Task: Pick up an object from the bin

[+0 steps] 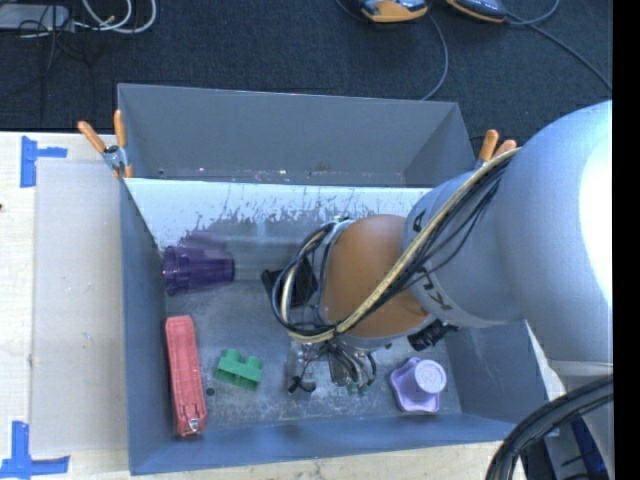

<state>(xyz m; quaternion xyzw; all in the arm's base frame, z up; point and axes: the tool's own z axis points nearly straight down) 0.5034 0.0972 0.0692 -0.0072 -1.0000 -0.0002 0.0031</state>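
Arm (560, 228) nearest, my gripper (330, 368) hangs low to pick, lilac bottle (418, 383) at its three o'clock; spread or pressed, I cannot tell.

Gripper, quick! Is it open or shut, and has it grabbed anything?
Gripper: cannot be told whether open or shut. It is down low between the green block and the lilac bottle.
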